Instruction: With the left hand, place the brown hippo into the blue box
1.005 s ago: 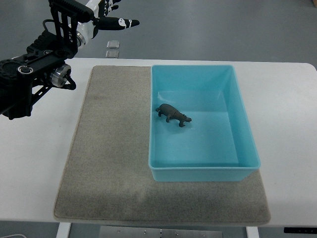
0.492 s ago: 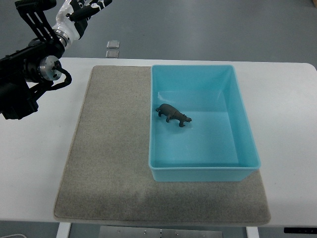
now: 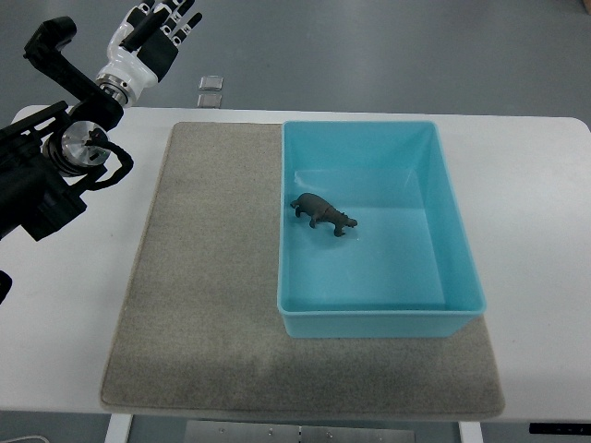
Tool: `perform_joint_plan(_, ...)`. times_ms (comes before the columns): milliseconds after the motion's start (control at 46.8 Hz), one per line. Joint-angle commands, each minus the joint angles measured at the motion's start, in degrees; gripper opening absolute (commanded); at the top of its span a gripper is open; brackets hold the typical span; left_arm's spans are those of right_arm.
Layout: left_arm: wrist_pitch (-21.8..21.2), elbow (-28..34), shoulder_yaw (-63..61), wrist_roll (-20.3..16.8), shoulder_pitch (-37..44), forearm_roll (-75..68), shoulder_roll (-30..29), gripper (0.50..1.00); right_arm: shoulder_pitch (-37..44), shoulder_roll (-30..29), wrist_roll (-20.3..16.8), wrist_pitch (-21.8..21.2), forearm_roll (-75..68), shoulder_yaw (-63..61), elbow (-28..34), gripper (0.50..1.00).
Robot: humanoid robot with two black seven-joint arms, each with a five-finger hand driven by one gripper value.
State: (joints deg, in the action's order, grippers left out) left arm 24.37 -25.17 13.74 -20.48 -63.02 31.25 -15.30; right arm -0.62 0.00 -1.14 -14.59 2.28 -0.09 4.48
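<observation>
The small brown hippo (image 3: 323, 213) stands on the floor of the blue box (image 3: 451, 212), toward its left wall. The box sits on the right part of a grey mat (image 3: 208, 268). My left hand (image 3: 157, 28) is raised at the top left, well away from the box, beyond the table's far edge. Its fingers are spread and hold nothing. The black forearm comes in from the left edge. No right arm shows.
The mat lies on a white table (image 3: 536, 231). Two small grey square plates (image 3: 211, 90) lie on the floor beyond the table's far edge.
My left arm has drawn back toward the left, and the hand has turned from pointing right to pointing up and away. The hippo and box have not moved.
</observation>
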Motion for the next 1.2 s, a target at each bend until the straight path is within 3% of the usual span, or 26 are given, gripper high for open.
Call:
perform_joint_plan(0,0.2,0.4,0.2,0.0,0.1,0.1,0.5,1.000,0.0,0.0,0.0,0.0,0.0,0.0,0.0,0.936)
perform_joint_plan(150,-4.7,0.3,2.2,0.0,0.4,0.1,1.3,1.000,0.0,0.0,0.0,0.0,0.0,0.0,0.0,0.936)
perform_joint_plan(342,-5.8,0.4,6.7,0.6,1.1,2.8,2.4,1.000,0.0,0.0,0.0,0.0,0.0,0.0,0.0,0.936)
perform_joint_plan(449,-3.2,0.5,7.0,0.5,1.2,3.0,3.0,1.000,0.0,0.0,0.0,0.0,0.0,0.0,0.0,0.936)
perform_joint_plan(599,9.2,2.1,7.0,0.5,2.7,2.9,4.1,1.000,0.0,0.0,0.0,0.0,0.0,0.0,0.0,0.936)
perform_joint_plan(642,10.6,2.2,7.0,0.5,3.2,2.5,4.3,1.000,0.0,0.0,0.0,0.0,0.0,0.0,0.0,0.936)
perform_joint_plan(920,8.2,-6.5,10.2,0.4,6.3,1.7,1.2,1.000,0.0,0.0,0.0,0.0,0.0,0.0,0.0,0.936)
perform_joint_plan(1176,8.2,-5.4,10.9,0.4,6.2,1.6,1.5,1.000,0.0,0.0,0.0,0.0,0.0,0.0,0.0,0.936)
